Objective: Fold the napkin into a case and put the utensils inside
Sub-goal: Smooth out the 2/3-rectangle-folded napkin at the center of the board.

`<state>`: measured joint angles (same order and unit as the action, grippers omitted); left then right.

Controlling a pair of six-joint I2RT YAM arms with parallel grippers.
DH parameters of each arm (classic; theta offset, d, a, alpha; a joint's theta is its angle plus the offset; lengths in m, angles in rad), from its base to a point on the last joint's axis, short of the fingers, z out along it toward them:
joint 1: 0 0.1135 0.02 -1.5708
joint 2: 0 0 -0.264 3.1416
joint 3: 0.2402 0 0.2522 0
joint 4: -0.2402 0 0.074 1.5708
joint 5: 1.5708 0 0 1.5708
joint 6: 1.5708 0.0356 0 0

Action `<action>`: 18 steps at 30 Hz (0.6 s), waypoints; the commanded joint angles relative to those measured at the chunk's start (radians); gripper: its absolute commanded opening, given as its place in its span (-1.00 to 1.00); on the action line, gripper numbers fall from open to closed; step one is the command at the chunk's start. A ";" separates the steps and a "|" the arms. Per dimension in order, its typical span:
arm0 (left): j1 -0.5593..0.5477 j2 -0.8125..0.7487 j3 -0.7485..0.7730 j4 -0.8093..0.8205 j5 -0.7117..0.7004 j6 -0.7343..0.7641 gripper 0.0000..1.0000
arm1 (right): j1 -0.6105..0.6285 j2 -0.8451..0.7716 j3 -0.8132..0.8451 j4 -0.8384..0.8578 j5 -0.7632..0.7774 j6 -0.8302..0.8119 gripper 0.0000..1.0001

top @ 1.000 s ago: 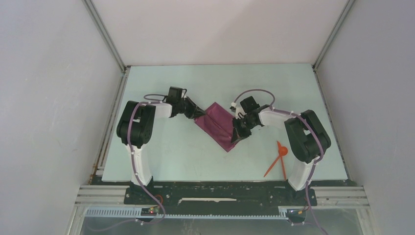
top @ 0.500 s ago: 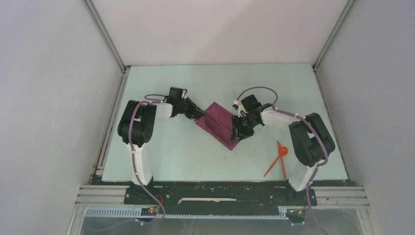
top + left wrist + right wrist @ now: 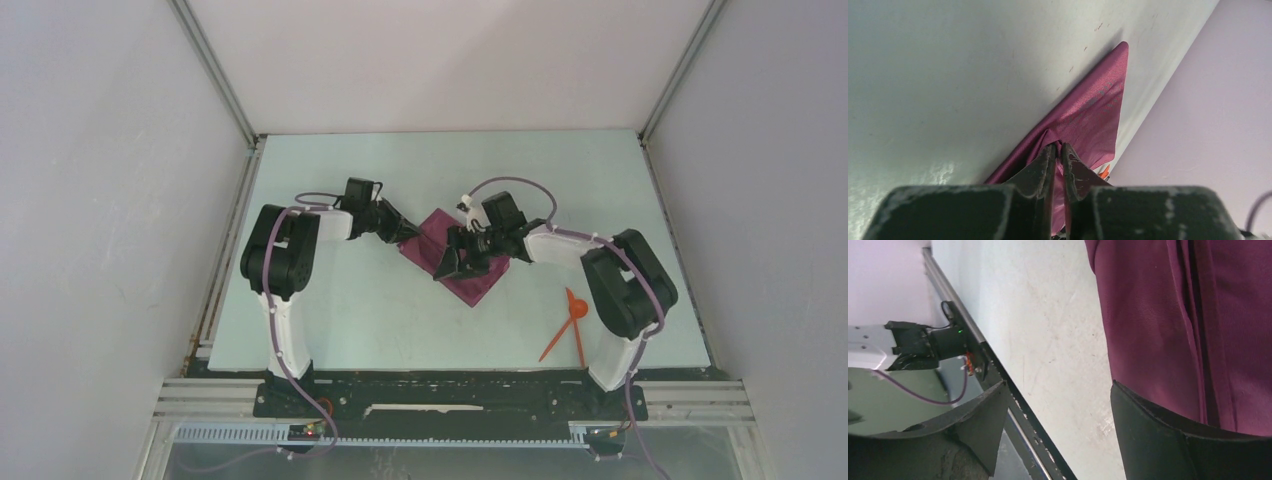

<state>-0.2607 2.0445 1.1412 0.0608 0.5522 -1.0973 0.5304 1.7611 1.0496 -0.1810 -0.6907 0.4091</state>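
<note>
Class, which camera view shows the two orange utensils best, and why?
The top external view: both utensils lie whole on the table. The left wrist view shows only an orange sliver beyond the napkin; the right wrist view shows none.

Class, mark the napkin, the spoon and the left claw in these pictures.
napkin (image 3: 479,289): top view, its uncovered near corner.
spoon (image 3: 578,312): top view, its round bowl.
left claw (image 3: 1058,148): left wrist view, between its fingertips.
</note>
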 commanded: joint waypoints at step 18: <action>0.005 -0.288 -0.106 0.150 0.068 0.170 0.47 | -0.139 0.202 -0.131 0.426 -0.221 0.127 0.62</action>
<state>-0.2596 1.8198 1.1061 0.0807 0.5743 -0.9474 0.4015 1.9381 0.9257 0.2081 -0.9463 0.5419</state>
